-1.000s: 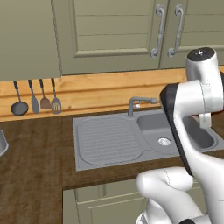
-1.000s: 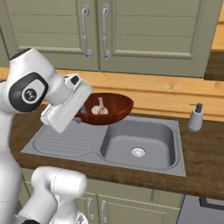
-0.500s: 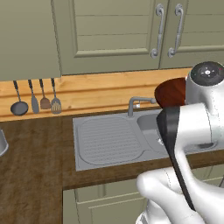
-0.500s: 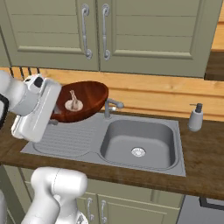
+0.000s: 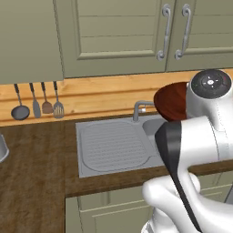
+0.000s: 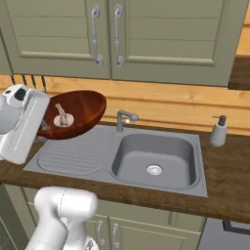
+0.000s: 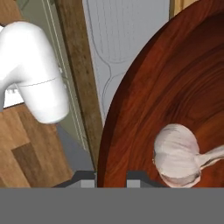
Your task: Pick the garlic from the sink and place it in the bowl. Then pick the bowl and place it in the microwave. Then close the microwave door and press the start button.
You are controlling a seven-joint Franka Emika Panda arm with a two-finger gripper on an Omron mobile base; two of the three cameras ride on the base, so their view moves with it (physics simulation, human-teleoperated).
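Note:
My gripper (image 6: 44, 127) is shut on the near rim of the dark reddish-brown bowl (image 6: 78, 110). It holds the bowl tilted in the air above the ribbed drainboard at the left of the grey sink (image 6: 154, 156). The whitish garlic (image 6: 63, 118) lies inside the bowl. In the hand view the garlic (image 7: 177, 154) rests on the bowl's (image 7: 175, 83) inner slope, and the gripper (image 7: 111, 177) pinches the rim at the bottom. From the left base view the bowl (image 5: 170, 100) shows behind my arm, right of the faucet (image 5: 139, 109). The microwave is out of view.
Sage green cabinet doors (image 6: 105, 34) hang above the counter. A soap dispenser (image 6: 218, 131) stands right of the basin. Several utensils (image 5: 38, 103) hang on the wooden backsplash at the left, and a grey pot (image 5: 2, 148) sits at the counter's far left edge.
The arm has swung left with the bowl and the garlic in it, from over the basin's back edge to above the drainboard. The grip has stayed the same.

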